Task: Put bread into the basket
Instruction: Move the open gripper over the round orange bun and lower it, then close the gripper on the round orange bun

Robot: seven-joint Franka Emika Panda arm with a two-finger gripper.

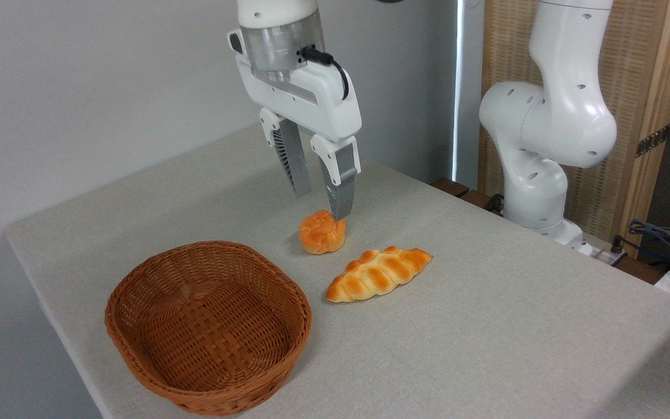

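Your pincer, spread well above the small round orange knotted bun, sits off-centre and too high for closing to nudge it away from the oval brown wicker basket.

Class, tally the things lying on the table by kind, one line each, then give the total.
Round knotted bun: 1
Long braided loaf: 1
Wicker basket: 1
Total: 3

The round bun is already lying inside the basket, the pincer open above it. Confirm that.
Not so. The camera view shows the round bun on the table, beside the empty basket, not inside. The pincer is indeed open above it.
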